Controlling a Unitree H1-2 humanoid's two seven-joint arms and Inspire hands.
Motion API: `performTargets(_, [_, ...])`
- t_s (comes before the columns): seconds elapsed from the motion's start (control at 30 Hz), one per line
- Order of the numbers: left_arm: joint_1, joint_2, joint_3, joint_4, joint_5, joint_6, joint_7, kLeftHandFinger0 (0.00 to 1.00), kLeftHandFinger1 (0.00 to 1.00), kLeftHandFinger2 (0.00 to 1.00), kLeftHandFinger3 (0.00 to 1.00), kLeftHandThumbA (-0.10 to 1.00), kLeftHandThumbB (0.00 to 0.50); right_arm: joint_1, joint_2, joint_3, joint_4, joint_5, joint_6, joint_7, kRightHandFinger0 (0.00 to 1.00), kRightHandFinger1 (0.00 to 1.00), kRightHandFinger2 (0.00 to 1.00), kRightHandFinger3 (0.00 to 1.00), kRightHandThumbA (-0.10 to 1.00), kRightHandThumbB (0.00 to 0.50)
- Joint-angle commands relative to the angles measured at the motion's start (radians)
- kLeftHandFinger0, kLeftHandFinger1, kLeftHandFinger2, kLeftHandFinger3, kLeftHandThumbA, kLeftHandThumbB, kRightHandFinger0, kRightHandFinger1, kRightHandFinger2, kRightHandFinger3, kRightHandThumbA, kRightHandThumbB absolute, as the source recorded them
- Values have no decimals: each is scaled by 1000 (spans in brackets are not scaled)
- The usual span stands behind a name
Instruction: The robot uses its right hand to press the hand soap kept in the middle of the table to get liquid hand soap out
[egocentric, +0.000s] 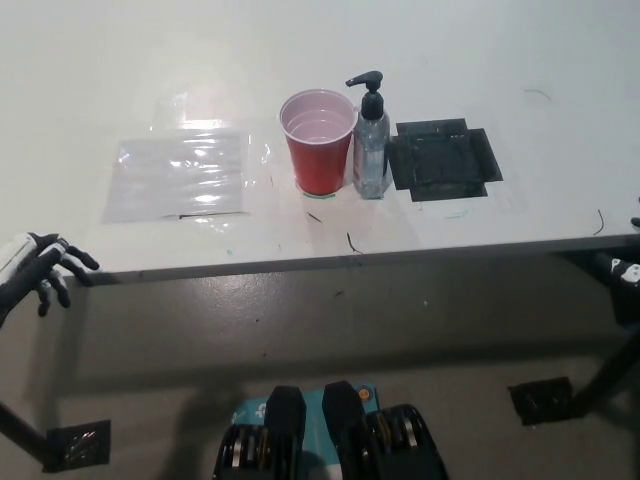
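Soap bottle (370, 140) with a black pump stands upright in the middle of the white table (500, 60), well away from both hands, touching or just beside a red cup (319, 140) on its left. A black square patch (444, 160) lies just to its right, a clear plastic sheet (180, 178) further left. Right hand (626, 262) barely shows at the picture's right edge, below the table's rim; its grip cannot be told. Left hand (40, 270) rests at the near left edge, fingers spread, holding nothing.
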Motion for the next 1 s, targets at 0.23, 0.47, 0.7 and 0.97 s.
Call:
performTargets(0.23, [-44, 28, -1, -12, -17, 42, 6, 224, 371, 546, 776, -8, 0, -21, -141, 127, -69, 18, 218, 96, 713, 815, 933, 1000, 451, 88])
performTargets(0.47, [-42, 36, -10, -19, -12, 55, 4, 247, 404, 585, 759, 136, 13, -21, -145, 133, -76, 28, 223, 93, 703, 820, 951, 1000, 422, 59])
performTargets(0.7, [-43, 46, -25, -20, 2, 58, 3, 253, 408, 587, 761, 187, 8, -20, -147, 134, -79, 31, 225, 91, 691, 807, 931, 1000, 428, 71])
performTargets(0.97, [-37, 39, -15, -19, -20, 60, 6, 212, 367, 557, 746, 176, 15, -21, -149, 140, -82, 29, 235, 88, 715, 814, 929, 1000, 432, 71])
